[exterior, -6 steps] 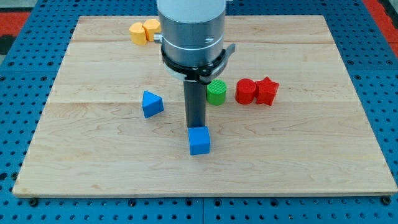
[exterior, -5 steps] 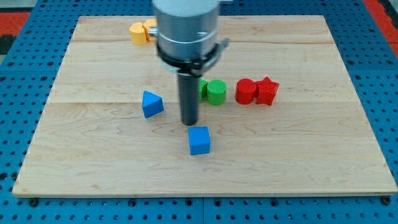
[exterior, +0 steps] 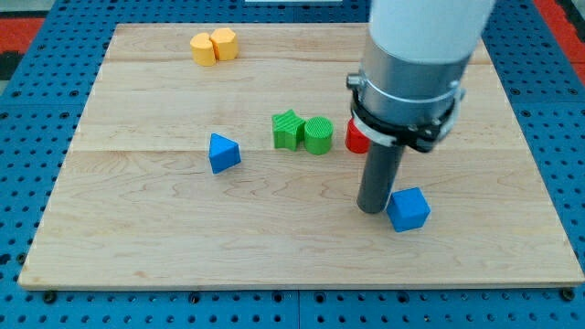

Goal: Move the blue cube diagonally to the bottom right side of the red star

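The blue cube (exterior: 408, 208) lies toward the board's bottom right, turned a little on its base. My tip (exterior: 372, 209) stands right against its left side. The arm's body hides the red star; only the left edge of a red block (exterior: 355, 138) shows beside the rod, above and to the left of the cube.
A blue triangular block (exterior: 222, 152) lies left of centre. A green star (exterior: 287, 129) and a green cylinder (exterior: 319, 135) sit side by side at centre. Two yellow-orange blocks (exterior: 213, 46) lie at the top left. The wooden board (exterior: 137, 228) rests on a blue pegboard.
The blue cube has slid from the board's centre bottom to the right and turned slightly. My tip went from behind the cube to its left side and followed it right. The green star now shows.
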`<state>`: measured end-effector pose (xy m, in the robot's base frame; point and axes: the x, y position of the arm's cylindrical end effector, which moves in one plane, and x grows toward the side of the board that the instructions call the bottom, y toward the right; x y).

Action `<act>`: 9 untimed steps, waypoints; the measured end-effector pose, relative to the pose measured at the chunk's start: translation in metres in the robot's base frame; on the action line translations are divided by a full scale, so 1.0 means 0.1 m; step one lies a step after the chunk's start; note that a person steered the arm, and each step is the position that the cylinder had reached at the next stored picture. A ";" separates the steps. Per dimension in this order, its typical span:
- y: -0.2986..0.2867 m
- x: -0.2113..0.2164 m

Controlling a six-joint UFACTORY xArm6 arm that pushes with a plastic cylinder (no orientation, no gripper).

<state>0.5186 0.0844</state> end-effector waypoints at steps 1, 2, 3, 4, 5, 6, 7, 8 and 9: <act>0.46 0.08; 0.54 0.32; 0.72 0.00; 1.46 -0.71; 1.14 -1.59; 0.38 -1.86; -0.21 -1.76; -0.19 -1.76; -0.12 -1.76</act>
<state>0.3422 0.0721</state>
